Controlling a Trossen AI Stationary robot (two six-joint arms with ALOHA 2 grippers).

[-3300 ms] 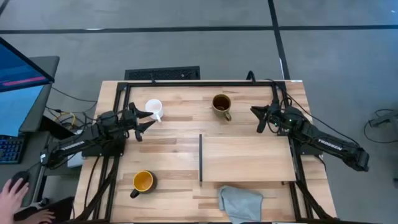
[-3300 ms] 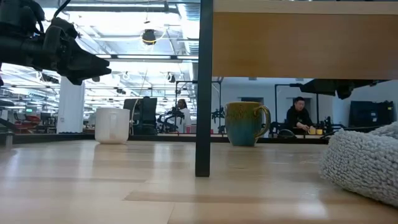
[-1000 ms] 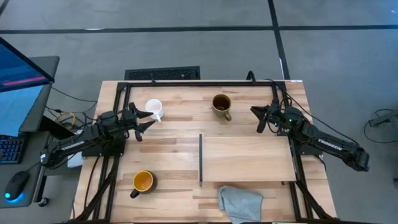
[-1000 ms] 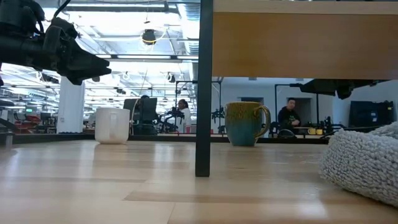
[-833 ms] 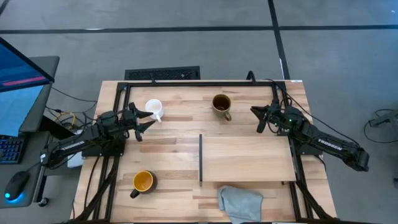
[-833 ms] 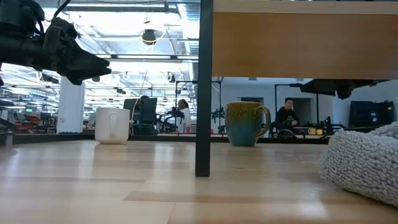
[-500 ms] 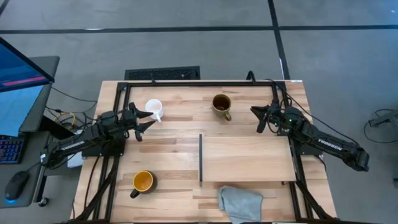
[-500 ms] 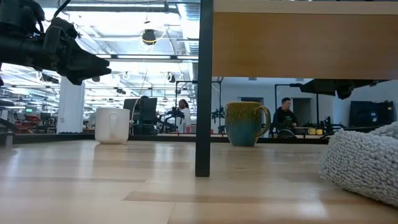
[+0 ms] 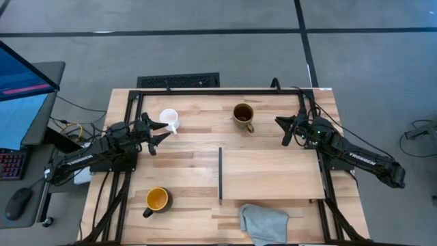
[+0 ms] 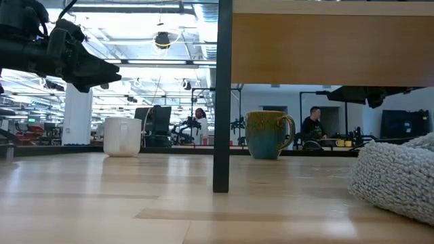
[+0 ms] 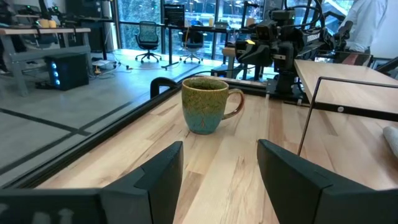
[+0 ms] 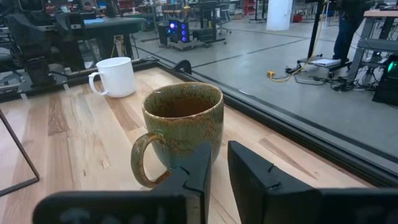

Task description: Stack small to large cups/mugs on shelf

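Observation:
Three mugs stand upright on the table. The small white mug [image 9: 168,119] is at the far left. The olive-brown mug [image 9: 243,115] is at the far middle. The black mug with yellow inside [image 9: 156,199] is at the near left. The light-wood shelf [image 9: 272,174] with its dark strip is bare. My left gripper [image 9: 164,131] is open just near-left of the white mug, pointing across the table at the olive mug [image 11: 205,104]. My right gripper [image 9: 280,127] is right of the olive mug [image 12: 181,127], with only a narrow slit between its fingers. Both hover and hold nothing.
A crumpled grey cloth [image 9: 263,222] lies at the near edge beside the shelf's near side. The shelf's dark leg [image 10: 222,95] stands in the middle of the low view. A dark frame rail runs along the table's far edge [image 9: 225,91]. People sit in the room beyond the table.

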